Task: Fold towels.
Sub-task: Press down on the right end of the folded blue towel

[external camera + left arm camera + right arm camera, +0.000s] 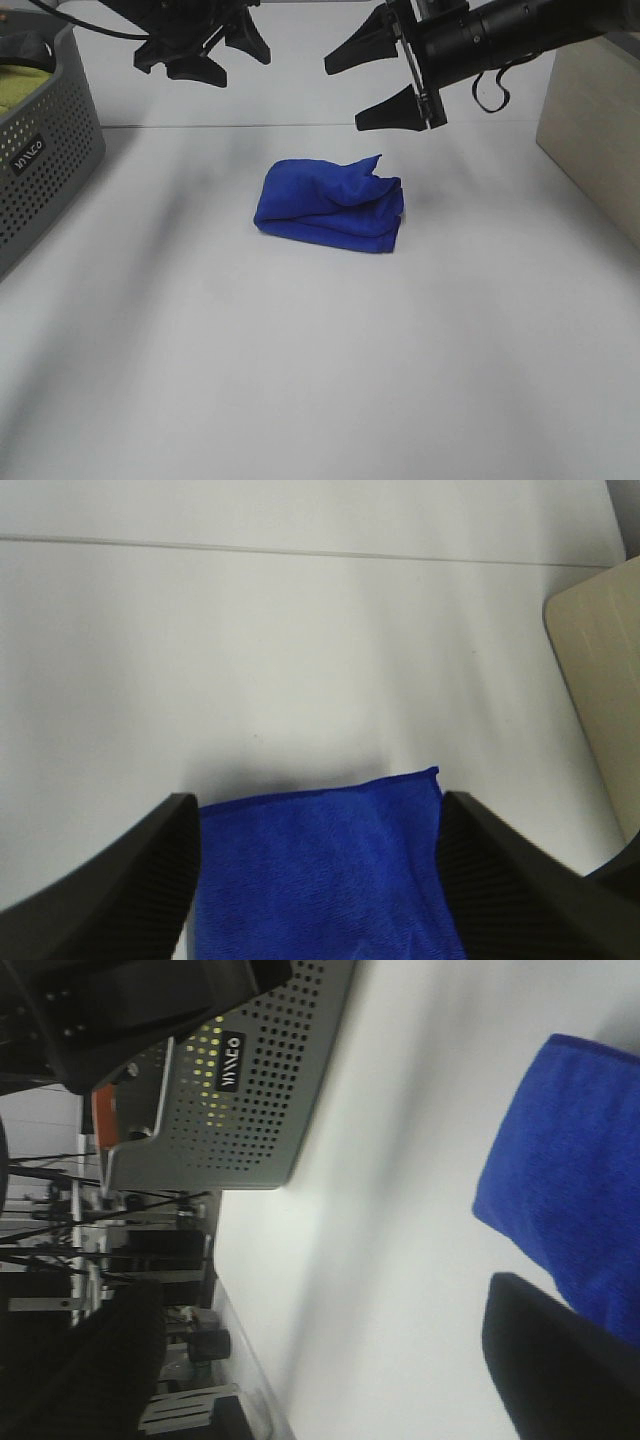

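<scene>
One towel: a royal-blue towel (330, 203) lies folded into a thick, slightly rumpled bundle on the white surface (300, 380), with one corner poking up at its far edge.
Landmark: everything below is placed from the towel.
Left claw: the left claw (205, 48) hangs in the air beyond the towel, toward the basket side, jaws spread apart and holding nothing; from its own camera the towel's hemmed edge (320, 865) shows between the two dark fingers (120, 890).
Right claw: the right claw (385, 75) hangs above and just past the towel's far edge, jaws wide apart, empty, clear of the cloth.
Basket: a grey perforated basket (45, 150) stands well off to the towel's side nearest the left claw, with something yellow-green (20, 88) inside.
Board: a pale beige panel (595, 130) stands well apart on the towel's opposite side.
</scene>
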Robot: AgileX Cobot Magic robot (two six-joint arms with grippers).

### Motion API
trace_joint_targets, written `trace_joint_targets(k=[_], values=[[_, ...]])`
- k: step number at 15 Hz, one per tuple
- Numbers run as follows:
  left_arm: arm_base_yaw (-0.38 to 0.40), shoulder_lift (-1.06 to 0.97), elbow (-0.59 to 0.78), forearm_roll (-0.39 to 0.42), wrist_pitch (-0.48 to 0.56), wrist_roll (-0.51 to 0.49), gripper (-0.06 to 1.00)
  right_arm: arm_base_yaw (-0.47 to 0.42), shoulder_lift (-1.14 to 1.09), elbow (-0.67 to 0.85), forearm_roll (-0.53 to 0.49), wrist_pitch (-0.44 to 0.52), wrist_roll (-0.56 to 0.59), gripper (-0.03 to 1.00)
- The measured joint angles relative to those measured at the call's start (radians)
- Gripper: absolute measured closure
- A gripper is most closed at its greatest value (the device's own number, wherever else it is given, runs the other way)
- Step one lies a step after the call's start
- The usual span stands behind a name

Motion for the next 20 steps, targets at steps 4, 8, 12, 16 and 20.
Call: trace_joint_targets(k=[4, 8, 12, 16, 20], values=[[-0.005, 0.0, 0.0, 0.006, 0.012, 0.003, 0.3, 0.075, 0.003, 0.114, 0.064, -0.09, -0.132, 0.14], [-0.005, 0.0, 0.0, 0.01, 0.034, 0.003, 0.3, 0.102, 0.016, 0.116, 0.098, -0.185, -0.146, 0.14], [-0.005, 0.0, 0.0, 0.01, 0.056, 0.003, 0.3, 0.096, 0.094, 0.116, 0.099, -0.164, -0.144, 0.15], [-0.005, 0.0, 0.0, 0.015, 0.072, 0.003, 0.3, 0.027, 0.099, 0.116, -0.017, -0.141, -0.112, 0.17], [-0.005, 0.0, 0.0, 0.017, 0.074, 0.003, 0.3, 0.01, 0.099, 0.117, -0.094, -0.143, -0.091, 0.17]])
